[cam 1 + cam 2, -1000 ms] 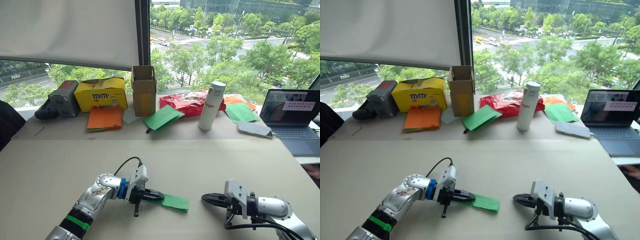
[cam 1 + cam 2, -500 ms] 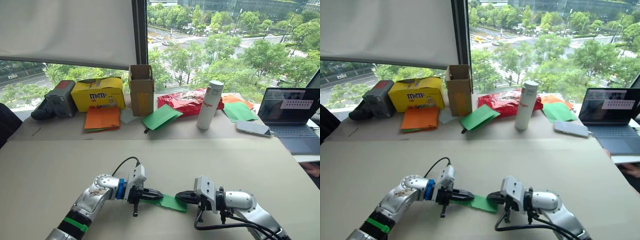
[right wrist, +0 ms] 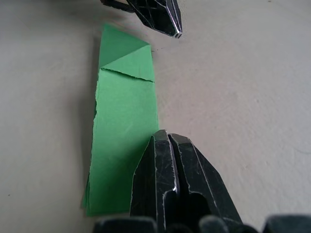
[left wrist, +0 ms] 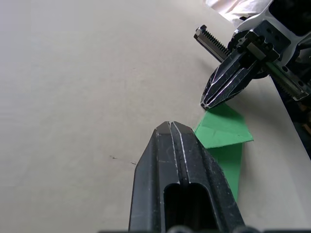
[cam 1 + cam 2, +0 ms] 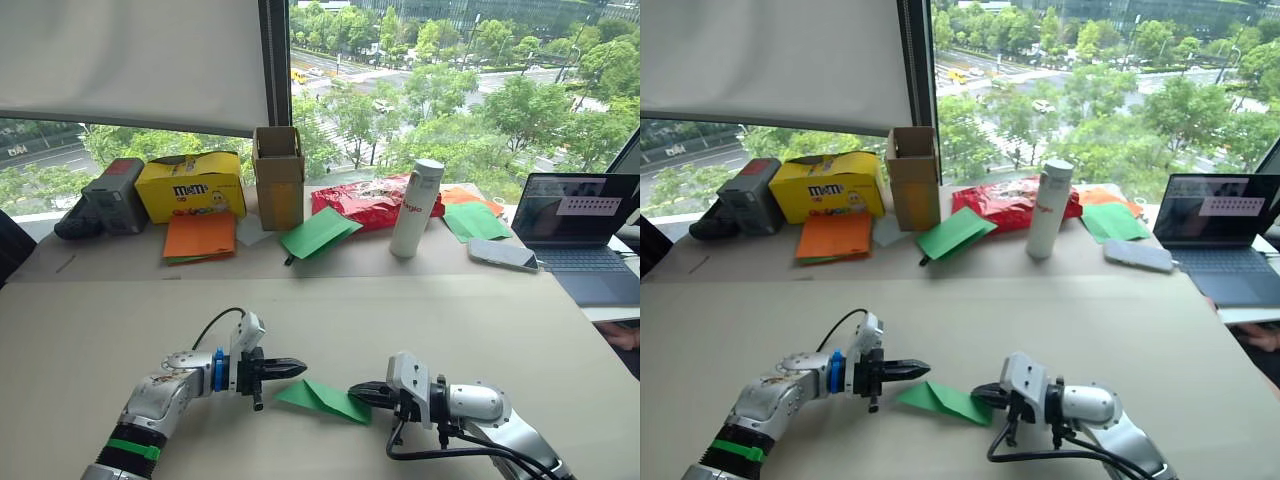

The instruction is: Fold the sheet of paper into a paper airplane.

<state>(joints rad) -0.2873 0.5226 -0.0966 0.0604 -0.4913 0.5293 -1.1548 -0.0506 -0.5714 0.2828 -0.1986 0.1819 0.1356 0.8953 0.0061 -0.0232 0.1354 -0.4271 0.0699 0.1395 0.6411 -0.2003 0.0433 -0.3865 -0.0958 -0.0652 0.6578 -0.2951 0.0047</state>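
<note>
Here both jaws are closed and empty beside the paper airplane (image 5: 322,398), yellow "m&m's" box (image 5: 190,187) behind.

A big tan table (image 5: 420,310) is filling the near part of the room, and a second table (image 5: 110,262) is standing behind it by the window (image 5: 450,90). Daylight is coming in through the glass. Green trees (image 5: 530,110) and a road with cars (image 5: 310,70) are showing far below outside. A white blind (image 5: 130,60) is hanging down over the left part of the window, beside a dark window post (image 5: 274,65).
</note>
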